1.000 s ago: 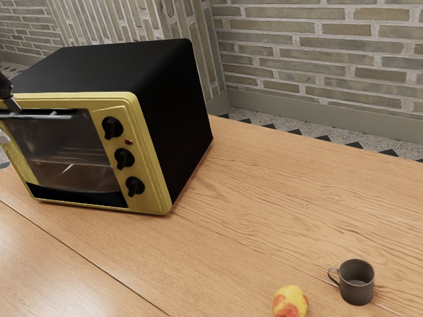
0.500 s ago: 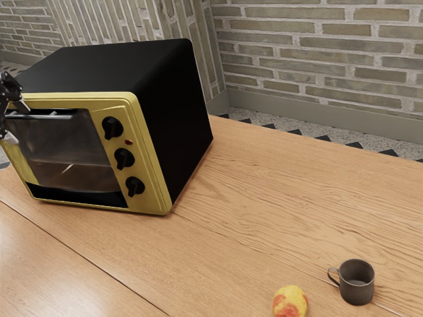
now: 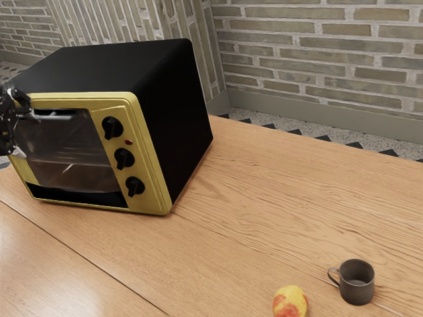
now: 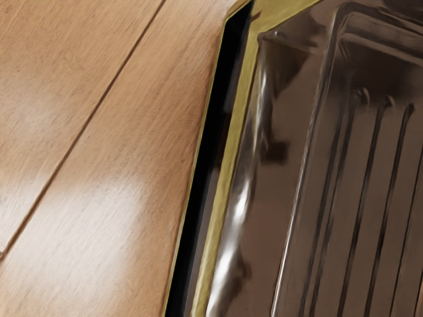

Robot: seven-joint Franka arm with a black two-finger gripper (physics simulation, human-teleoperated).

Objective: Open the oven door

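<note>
1. At the exterior view's left edge: black pincer [image 3: 24, 135], its fingers standing apart, one by the near end of the long grey bar handle [image 3: 58, 117], the other lower, in front of the glass. No clamp on the bar made out; contact unclear.

2. Oven: boxy, black-shelled, yellow-fronted toaster type [image 3: 169, 112], sitting on the pale wooden surface [image 3: 244, 218]. Its dark glass door [image 3: 66, 148] lies within the yellow frame, the bar handle across its upper part. Three black knobs [image 3: 123, 158] in a column beside the glass.

3. Door state: looks closed, or nearly so; no clear gap along its edges in the exterior view. A slight crack can't be ruled out from this angle.

4. Wrist view: hand close over the oven front. Yellow trim [image 4: 228, 158], a black strip [image 4: 203, 158] next to it, wire rack bars [image 4: 360, 198] seen through the glass.

5. Progress, my reading: approach largely done, pincer at handle height; the opening itself is all to do. Left: get a sure hold or hook behind the bar, then draw the door outward and down, if hinged low as it seems. Slipping off the bar's end is the likely risk.

6. Well apart from the work: dark grey metal mug [image 3: 357, 290], yellow-and-red fruit [image 3: 290, 304] beside it
</note>
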